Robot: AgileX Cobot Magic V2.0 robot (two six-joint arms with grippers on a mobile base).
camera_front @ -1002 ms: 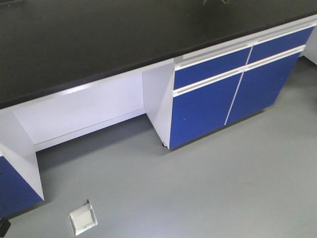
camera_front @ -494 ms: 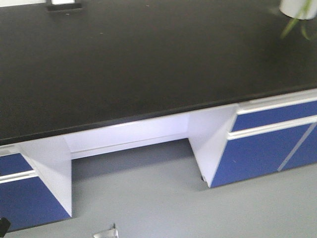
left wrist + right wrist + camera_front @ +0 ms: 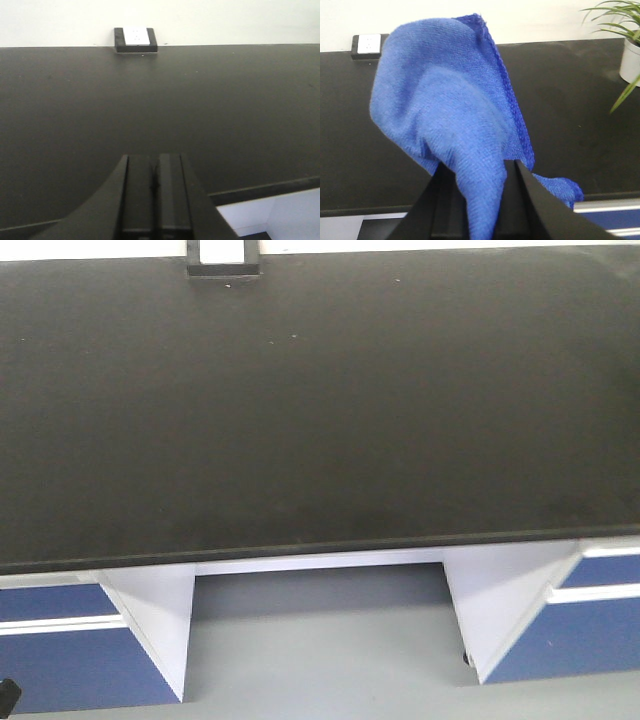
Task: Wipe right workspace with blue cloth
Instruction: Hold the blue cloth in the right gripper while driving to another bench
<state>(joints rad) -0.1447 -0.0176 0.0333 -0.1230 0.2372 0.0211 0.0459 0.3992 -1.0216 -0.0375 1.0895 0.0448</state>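
The blue cloth [image 3: 450, 110] fills the middle of the right wrist view, bunched and standing up between the fingers of my right gripper [image 3: 479, 166], which is shut on it. The cloth hangs short of the front edge of the right workspace [image 3: 570, 115], a matte black benchtop. In the front view this benchtop [image 3: 320, 400] spans the whole width, with no arm in sight. My left gripper [image 3: 155, 162] is shut with nothing in it and hovers short of the benchtop's front edge.
A black-framed white power socket [image 3: 222, 258] [image 3: 135, 39] [image 3: 367, 45] sits at the back against the wall. A potted plant [image 3: 627, 45] stands at the far right. Blue cabinets [image 3: 60, 655] and drawers [image 3: 600, 610] flank a kneehole [image 3: 320, 640] below.
The front view has swung from a slanted look at the cabinets and floor to a square look at the benchtop. The floor plate and the plant have left that view.
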